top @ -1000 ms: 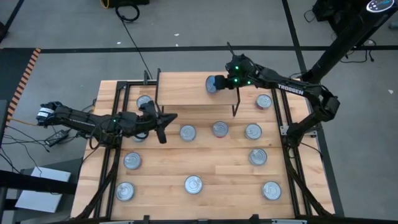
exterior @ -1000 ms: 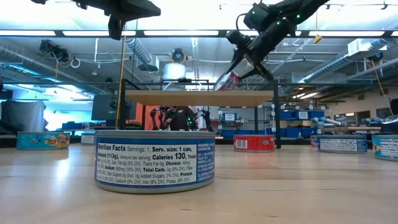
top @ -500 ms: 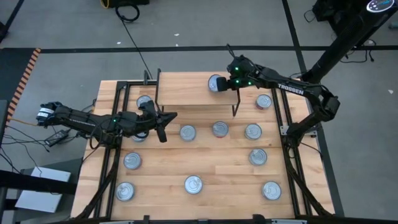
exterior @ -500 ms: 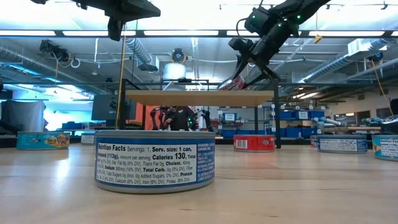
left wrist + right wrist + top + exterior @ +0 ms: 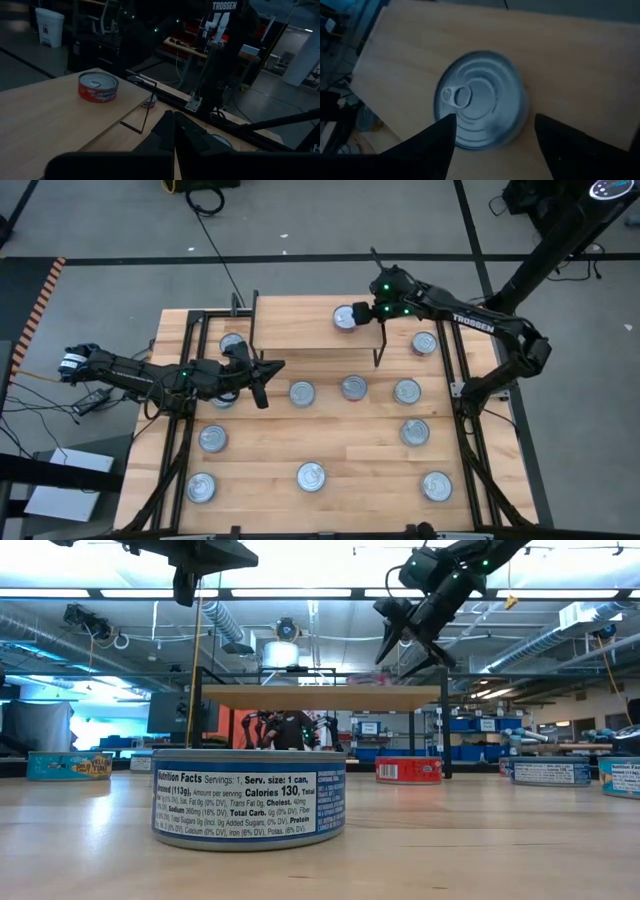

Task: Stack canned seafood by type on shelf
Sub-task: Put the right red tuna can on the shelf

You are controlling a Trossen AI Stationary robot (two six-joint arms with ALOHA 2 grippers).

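Red can (image 5: 344,317) upright on shelf (image 5: 290,328), right of centre. Right gripper (image 5: 366,311) above it, fingers released and spread. Left gripper (image 5: 262,372) over tabletop (image 5: 350,470) left, fingers clenched, empty.

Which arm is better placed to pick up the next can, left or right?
Probably the left. Its gripper hangs shut over the table beside a loose can, while the right gripper is open above the red can on the shelf.

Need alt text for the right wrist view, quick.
Looking down on a silver-topped can lying flat on the light-wood shelf, pull tab up. The right pincer hangs just above it, fingers spread wide either side, not gripping.
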